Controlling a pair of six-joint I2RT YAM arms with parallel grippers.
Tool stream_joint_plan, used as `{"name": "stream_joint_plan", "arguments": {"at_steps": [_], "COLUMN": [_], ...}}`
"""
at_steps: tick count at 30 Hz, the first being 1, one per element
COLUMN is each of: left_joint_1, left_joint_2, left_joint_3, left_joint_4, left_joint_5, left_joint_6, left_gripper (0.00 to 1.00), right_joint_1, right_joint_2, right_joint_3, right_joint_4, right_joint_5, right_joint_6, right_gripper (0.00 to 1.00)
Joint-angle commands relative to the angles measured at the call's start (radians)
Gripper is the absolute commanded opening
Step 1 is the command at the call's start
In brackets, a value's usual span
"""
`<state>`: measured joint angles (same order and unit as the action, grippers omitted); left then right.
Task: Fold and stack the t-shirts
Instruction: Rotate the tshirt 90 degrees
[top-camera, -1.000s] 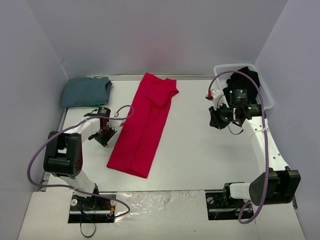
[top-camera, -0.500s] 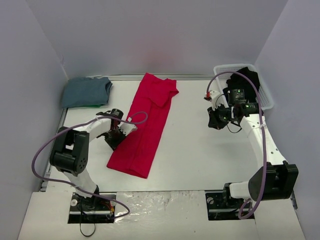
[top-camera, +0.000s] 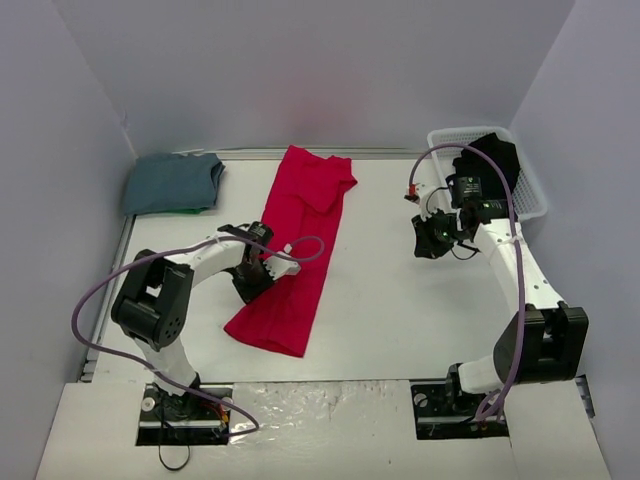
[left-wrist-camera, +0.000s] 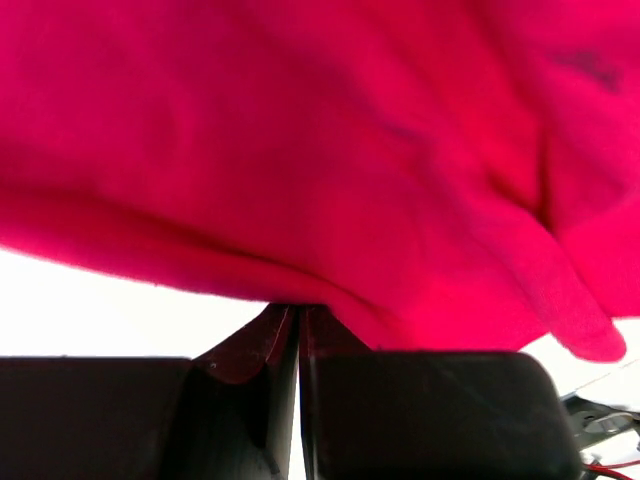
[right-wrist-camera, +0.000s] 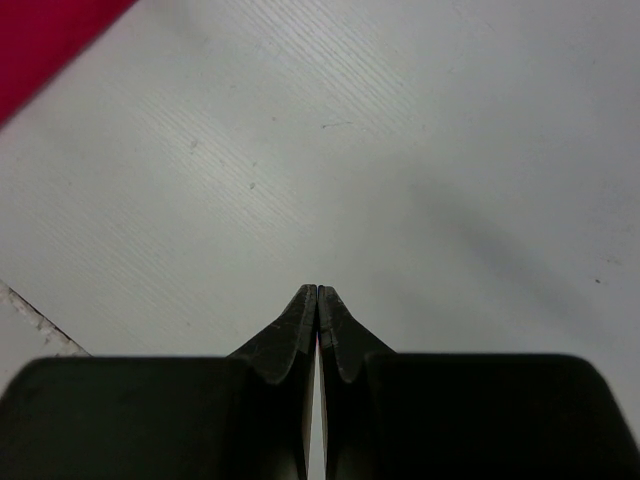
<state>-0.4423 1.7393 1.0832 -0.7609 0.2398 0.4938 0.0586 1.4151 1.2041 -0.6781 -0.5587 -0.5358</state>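
Note:
The red t-shirt, folded into a long strip, lies in the middle of the table and fills the left wrist view. My left gripper is shut, with its tips tucked under the shirt's left edge; I see no cloth between the jaws. My right gripper is shut and empty above bare table, right of the red shirt, whose corner shows in the right wrist view. The folded blue-grey t-shirt lies at the back left. The black t-shirt sits in the basket.
The white slatted basket stands at the back right corner, behind my right arm. Walls close the table on the left, back and right. Something green peeks out under the blue-grey shirt.
My left gripper has moved right from beside the red shirt to under its left edge, nudging the lower part of the shirt to the right. My right gripper has barely moved.

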Motion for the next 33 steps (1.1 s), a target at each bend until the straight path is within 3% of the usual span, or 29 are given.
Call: {"name": "stream_joint_plan", "arguments": {"at_steps": [1, 12, 22, 33], "left_joint_1": [-0.058, -0.139, -0.174, -0.141], "left_joint_2": [0.02, 0.1, 0.186, -0.059], "left_joint_3": [0.021, 0.245, 0.328, 0.308], "left_joint_4": [-0.029, -0.075, -0.078, -0.196], "left_joint_5": [0.127, 0.254, 0.305, 0.222], "left_joint_6": [0.041, 0.032, 0.018, 0.066], "left_gripper": [0.02, 0.02, 0.02, 0.02], "right_joint_1": [-0.003, 0.0, 0.012, 0.081], "right_joint_2": [0.018, 0.059, 0.107, 0.131], "right_joint_3": [0.022, 0.029, 0.046, 0.04], "right_joint_4": [-0.028, -0.029, -0.04, -0.057], "right_joint_5": [0.013, 0.04, 0.068, 0.069], "right_joint_6": [0.016, 0.023, 0.025, 0.013], "right_gripper": [0.0, 0.0, 0.0, 0.0]}}
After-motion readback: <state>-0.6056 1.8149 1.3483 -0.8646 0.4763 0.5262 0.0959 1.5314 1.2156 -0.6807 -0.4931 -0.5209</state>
